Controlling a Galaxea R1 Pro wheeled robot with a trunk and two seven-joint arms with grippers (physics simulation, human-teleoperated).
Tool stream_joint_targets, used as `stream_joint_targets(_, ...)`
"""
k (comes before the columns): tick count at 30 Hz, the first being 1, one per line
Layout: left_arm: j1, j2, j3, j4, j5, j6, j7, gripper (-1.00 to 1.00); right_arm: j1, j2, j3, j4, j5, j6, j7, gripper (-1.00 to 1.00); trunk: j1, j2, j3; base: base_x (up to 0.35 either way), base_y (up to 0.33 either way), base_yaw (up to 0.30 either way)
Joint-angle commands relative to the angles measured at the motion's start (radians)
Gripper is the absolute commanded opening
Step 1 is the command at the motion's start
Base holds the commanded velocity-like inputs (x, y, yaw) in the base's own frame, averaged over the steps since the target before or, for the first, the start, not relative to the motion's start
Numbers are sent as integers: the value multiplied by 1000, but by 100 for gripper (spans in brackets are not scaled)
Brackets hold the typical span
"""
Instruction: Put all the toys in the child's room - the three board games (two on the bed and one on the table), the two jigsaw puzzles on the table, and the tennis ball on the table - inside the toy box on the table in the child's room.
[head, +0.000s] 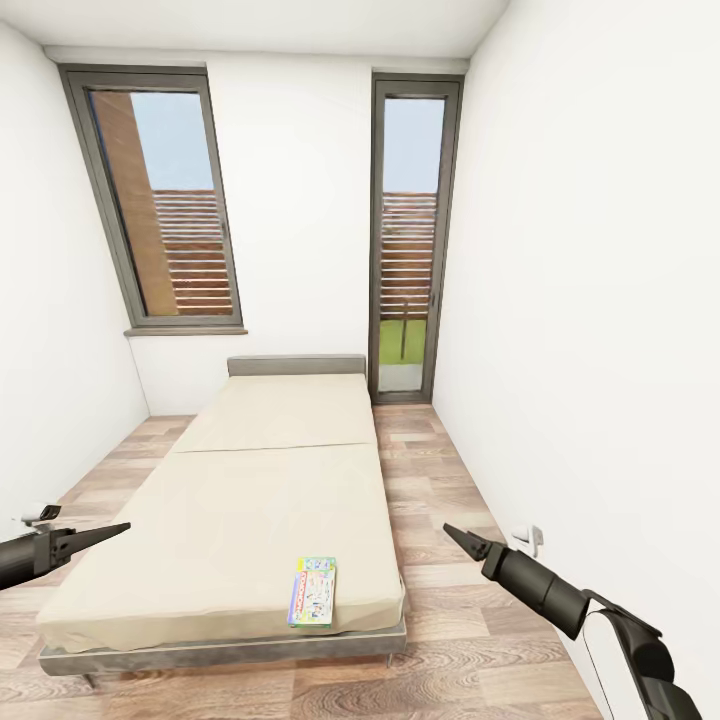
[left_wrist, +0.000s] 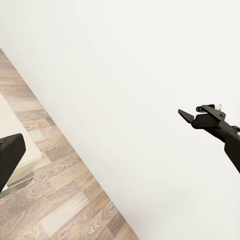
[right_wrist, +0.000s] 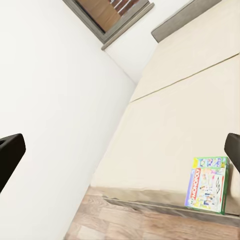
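From the head camera, the bed (head: 270, 500) runs lengthwise away from the robot toward the far wall, its cream mattress split into two panels. One board game (head: 312, 591) lies flat on the near panel, close to the foot edge and toward the right corner. Its long axis follows the bed's length, pointing toward the headboard (head: 296, 365), tilted only slightly. The left gripper (head: 95, 535) reaches in from the left over the floor beside the bed, its fingers spread wide open and holding nothing. The right gripper (head: 462, 540) hangs over the wood floor (head: 450, 490) to the right of the bed, also wide open, empty. A window (head: 165, 200) and a tall glass door (head: 410, 240) stand in the far wall.

In the left wrist camera, the right gripper (left_wrist: 187, 115) shows against the white wall (left_wrist: 125, 60), open and empty, with floor planks and a corner of the bed (left_wrist: 15, 145) at the edge.

In the right wrist camera, the board game (right_wrist: 208, 184) lies on the mattress beside the foot edge, its "Monopoly" lettering running along one long side. The bed (right_wrist: 175, 110) stretches beyond it toward the headboard and window.
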Motion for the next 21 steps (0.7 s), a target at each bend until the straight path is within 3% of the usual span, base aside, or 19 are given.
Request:
stream_joint_targets(1,0,0,0,0,0,11,-4,100,0,0,-1,0,-5,6,1,100,0,-1,0,0,0,0)
stream_joint_targets(11,0,0,0,0,0,11,-4,100,0,0,-1,0,-4,13,2,100,0,-1,0,0,-24,0)
stream_joint_targets(21,0,-2,-1,0,-1,13,-4,100,0,3,-2,1,-1,11,0,100,0,-1,0,0,-230,0)
